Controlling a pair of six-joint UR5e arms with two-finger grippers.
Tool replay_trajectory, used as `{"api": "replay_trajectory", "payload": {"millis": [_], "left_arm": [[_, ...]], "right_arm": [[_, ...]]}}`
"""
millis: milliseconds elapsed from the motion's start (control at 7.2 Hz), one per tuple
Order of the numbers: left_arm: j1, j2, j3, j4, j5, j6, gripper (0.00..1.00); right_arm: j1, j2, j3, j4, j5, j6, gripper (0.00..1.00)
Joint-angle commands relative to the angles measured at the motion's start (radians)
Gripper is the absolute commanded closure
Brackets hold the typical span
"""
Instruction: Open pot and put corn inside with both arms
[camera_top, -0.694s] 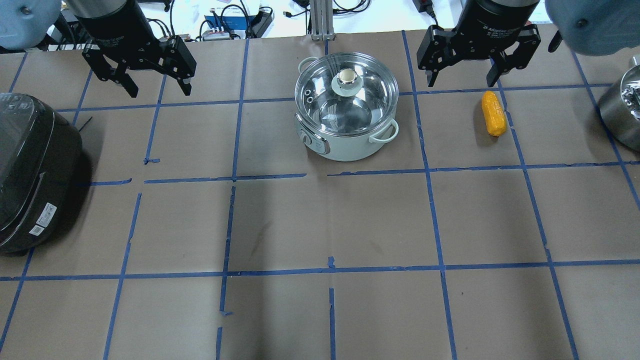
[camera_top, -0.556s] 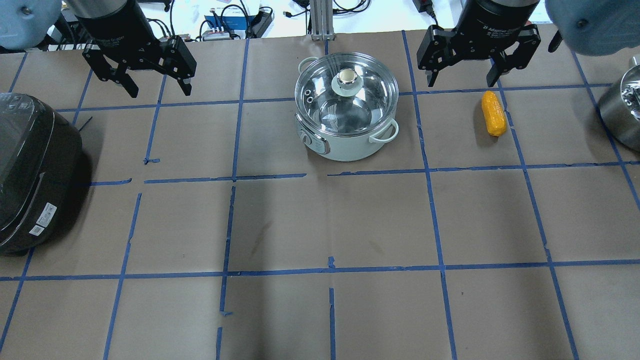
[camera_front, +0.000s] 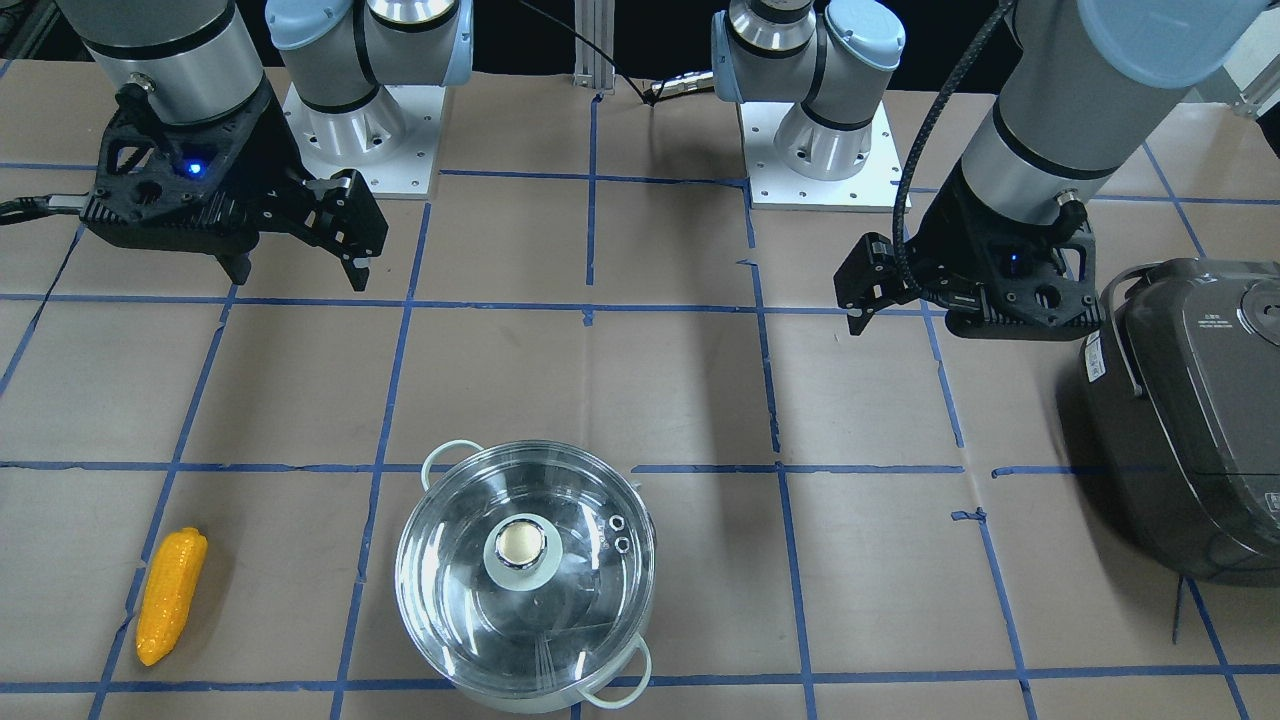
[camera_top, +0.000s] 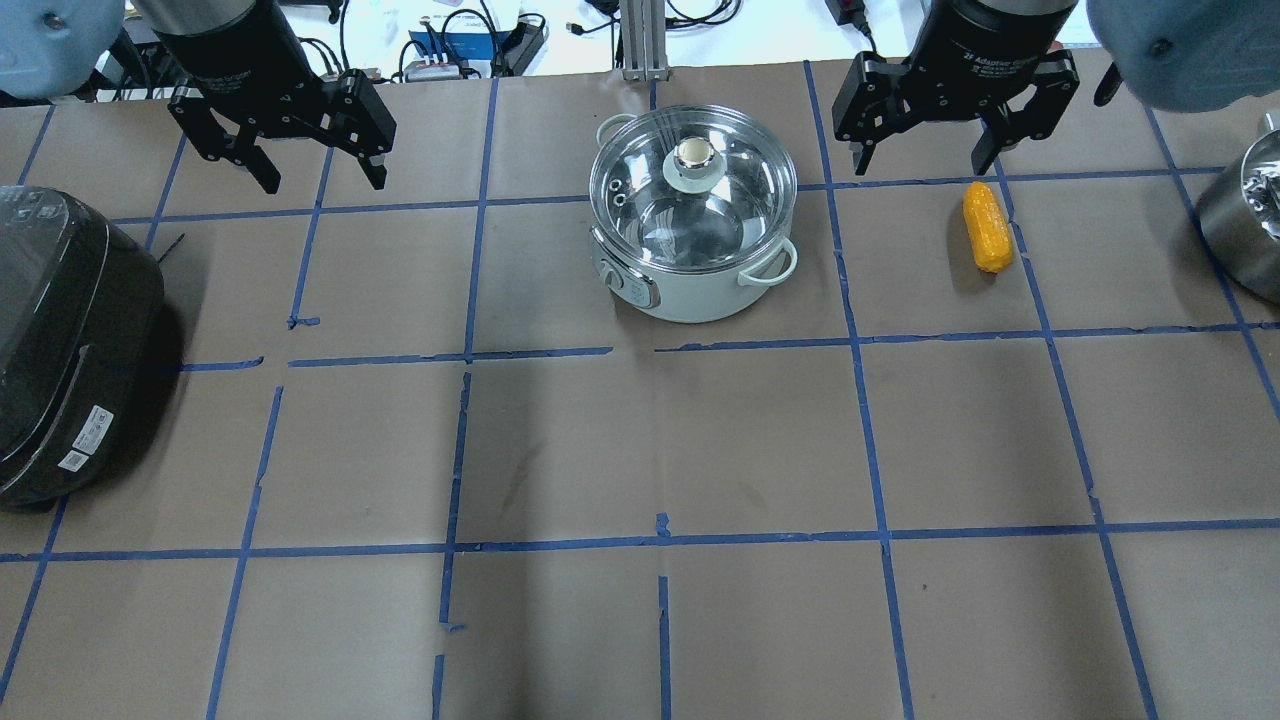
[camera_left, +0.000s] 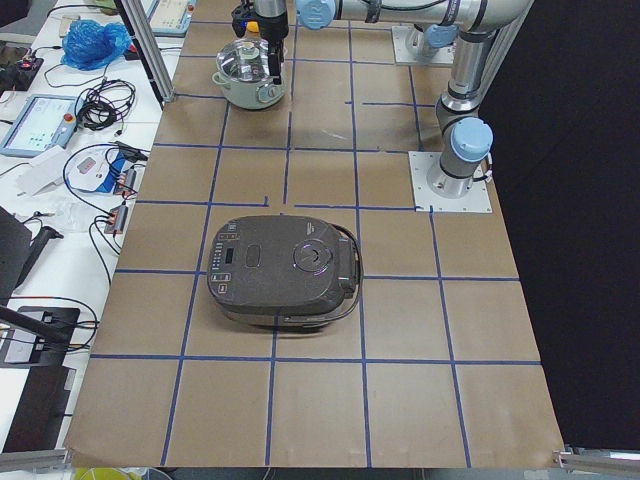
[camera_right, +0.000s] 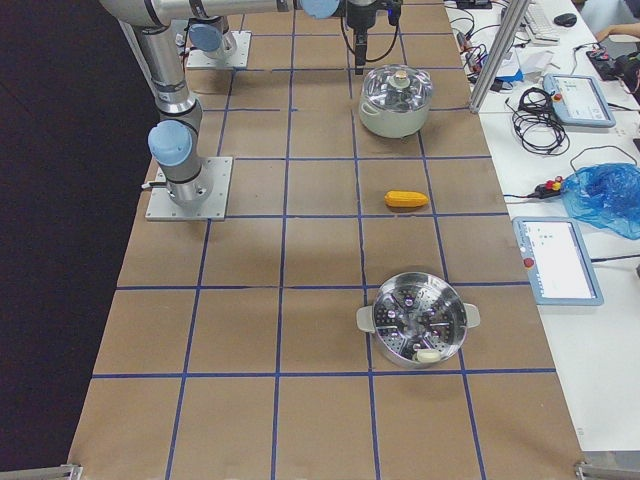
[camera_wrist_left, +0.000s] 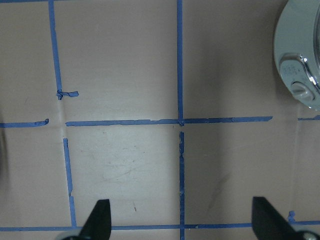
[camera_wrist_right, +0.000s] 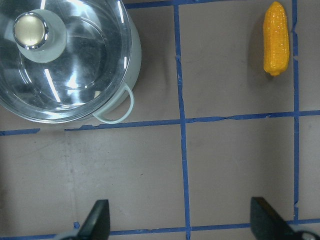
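Pot (camera_top: 700, 285) sits at the far middle of the table (camera_top: 640, 440), its glass lid (camera_top: 735, 205) on, between the two arms. Left fingers (camera_top: 365, 130) hang wide and empty, well off to its side. Right fingers (camera_top: 862, 105) hang wide too, near the corn (camera_top: 986, 226), which lies apart from the pot. I'd worry the rounded corn rolls away under a crooked pinch, or the small knob (camera_top: 693, 155) slips and the lid drops.

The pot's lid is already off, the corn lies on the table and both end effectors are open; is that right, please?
No: the overhead exterior view shows the lid on the pot. The corn lies on the table, and the left end effector and right end effector are open.
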Motion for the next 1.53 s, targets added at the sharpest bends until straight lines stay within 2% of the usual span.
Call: {"api": "replay_trajectory", "payload": {"millis": [0, 139, 417, 556, 694, 833, 972, 1250, 1389], "left_arm": [[-0.046, -0.031, 0.041, 0.020, -0.007, -0.011, 0.00], [-0.114, -0.080, 0.091, 0.025, 0.006, -0.030, 0.00], [-0.252, -0.248, 0.276, 0.025, -0.006, -0.192, 0.00], [-0.312, -0.351, 0.390, 0.021, -0.006, -0.262, 0.00], [-0.365, -0.440, 0.482, 0.024, -0.009, -0.319, 0.00], [-0.399, -0.502, 0.527, 0.039, -0.025, -0.333, 0.00], [-0.403, -0.543, 0.538, 0.097, -0.029, -0.343, 0.00], [-0.407, -0.565, 0.528, 0.105, -0.029, -0.360, 0.00], [-0.407, -0.585, 0.529, 0.106, -0.029, -0.360, 0.00]], "right_arm": [[0.000, 0.001, -0.001, 0.000, 0.000, 0.001, 0.00], [0.000, 0.001, -0.001, 0.000, 0.000, 0.001, 0.00], [-0.003, 0.004, -0.005, -0.006, 0.000, -0.007, 0.00], [-0.028, 0.016, -0.029, -0.019, -0.018, -0.008, 0.00], [-0.105, 0.074, -0.100, -0.003, -0.034, -0.045, 0.00], [-0.159, 0.133, -0.159, 0.013, -0.032, -0.075, 0.00], [-0.186, 0.181, -0.177, 0.011, -0.034, -0.089, 0.00], [-0.260, 0.282, -0.162, -0.005, -0.037, -0.166, 0.00], [-0.271, 0.354, -0.149, -0.099, -0.037, -0.210, 0.00]]}}
